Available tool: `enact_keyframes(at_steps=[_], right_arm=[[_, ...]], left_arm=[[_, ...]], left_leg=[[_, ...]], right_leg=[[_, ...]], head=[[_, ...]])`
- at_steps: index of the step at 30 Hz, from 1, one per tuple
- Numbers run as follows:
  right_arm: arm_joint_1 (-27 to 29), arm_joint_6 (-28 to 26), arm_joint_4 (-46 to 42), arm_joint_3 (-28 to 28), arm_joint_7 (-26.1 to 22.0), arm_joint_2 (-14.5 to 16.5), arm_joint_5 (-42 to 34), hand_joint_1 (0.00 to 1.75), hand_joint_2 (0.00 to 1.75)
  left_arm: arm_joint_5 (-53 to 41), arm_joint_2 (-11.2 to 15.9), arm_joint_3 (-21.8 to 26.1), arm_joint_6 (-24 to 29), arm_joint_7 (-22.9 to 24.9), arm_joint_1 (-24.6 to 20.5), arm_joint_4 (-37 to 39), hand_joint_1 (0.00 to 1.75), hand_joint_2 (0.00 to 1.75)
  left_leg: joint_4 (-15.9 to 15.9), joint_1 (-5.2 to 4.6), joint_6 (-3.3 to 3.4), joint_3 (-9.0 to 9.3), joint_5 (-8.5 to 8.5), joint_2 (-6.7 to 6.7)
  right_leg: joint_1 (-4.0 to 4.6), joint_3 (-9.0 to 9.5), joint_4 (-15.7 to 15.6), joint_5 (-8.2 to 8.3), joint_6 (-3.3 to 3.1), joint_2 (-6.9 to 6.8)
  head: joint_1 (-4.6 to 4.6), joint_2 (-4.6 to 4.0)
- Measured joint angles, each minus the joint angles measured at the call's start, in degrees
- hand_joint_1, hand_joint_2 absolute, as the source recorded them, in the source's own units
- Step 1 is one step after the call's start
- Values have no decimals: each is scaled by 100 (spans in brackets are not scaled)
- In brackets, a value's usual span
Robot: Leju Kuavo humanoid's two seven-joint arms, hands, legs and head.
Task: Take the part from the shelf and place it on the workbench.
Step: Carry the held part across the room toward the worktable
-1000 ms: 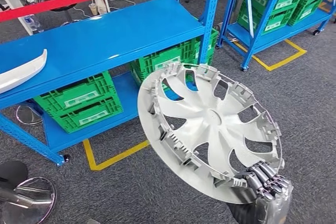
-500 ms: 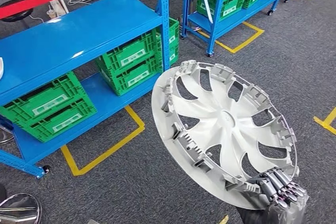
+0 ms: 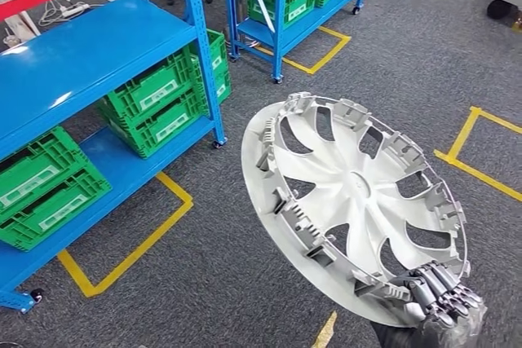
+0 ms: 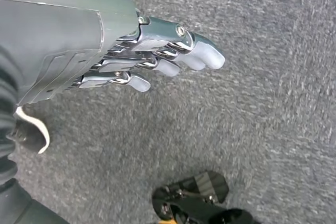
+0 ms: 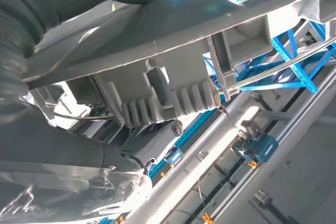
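The right hand grips the round silver plastic wheel cover at its 5 o'clock rim. It seems light, thin, easily flexed; the rim suits holding. The left hand hangs, fingers straight together, holding nothing.

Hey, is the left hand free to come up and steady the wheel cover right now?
Probably yes. The left hand holds nothing, fingers straight, hanging over the carpet. The wheel cover is gripped only at its lower rim by the right hand, leaving its near-left edge unobstructed.
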Motion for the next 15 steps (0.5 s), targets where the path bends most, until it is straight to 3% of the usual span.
enact_keyframes(at_steps=[2, 4, 6, 7, 8, 9, 11, 13, 15], right_arm=[[5, 0, -15, -8, 1, 5, -3, 175, 175], [-1, 0, -21, -13, 1, 6, -5, 175, 175], [1, 0, -21, -14, 1, 5, -6, 175, 175], [5, 0, -21, -15, 1, 5, -6, 175, 175], [7, 0, -21, -15, 1, 6, -6, 175, 175], [7, 0, -21, -16, 1, 6, -6, 175, 175], [-2, 0, -22, -15, 0, 7, -6, 175, 175], [5, 0, -27, -15, -1, 8, -6, 175, 175], [30, 0, -38, -16, -1, 11, -6, 175, 175]], left_arm=[[-1, -11, -4, 0, -4, -16, 0, 0, 175], [-1, -13, -5, 0, -9, -1, 1, 0, 175], [-1, -8, -5, 0, -10, 25, 2, 0, 175], [-1, -7, -5, 0, -11, 27, 2, 0, 175], [-1, -6, -5, 0, -11, 23, 2, 0, 175], [-1, -6, -5, 0, -11, 17, 2, 0, 175], [-1, -5, -5, 0, -13, 11, 2, 0, 175], [-1, -4, -5, 0, -15, 7, 2, 0, 175], [-1, -2, -5, 0, -16, -8, 2, 0, 175]], left_leg=[[-46, 19, 49, -37, 50, 144], [-43, -3, 76, -81, 78, 291], [-38, -20, 72, -119, 99, 462], [-36, -24, 65, -131, 109, 544], [-35, -26, 56, -136, 116, 618], [-32, -30, 46, -133, 121, 680], [-14, -60, 5, -134, 126, 791], [1, -83, -54, -146, 141, 901], [20, -69, -117, -151, 128, 935]], right_leg=[[7, -203, 339, -241, 52, -242], [-1, -516, 1062, -653, 92, -509], [-17, -681, 1567, -840, 120, -592], [-20, -603, 1516, -781, 124, -617], [-21, -407, 1243, -638, 119, -661], [-18, -133, 828, -468, 105, -759], [17, 302, 104, -284, 56, -989], [51, 369, -108, -269, -14, -1034], [43, 321, -120, -222, -100, -913]], head=[[46, 0], [90, 0], [93, 0], [94, 0], [94, 0], [95, 0], [94, 0], [95, 0], [95, 0]])
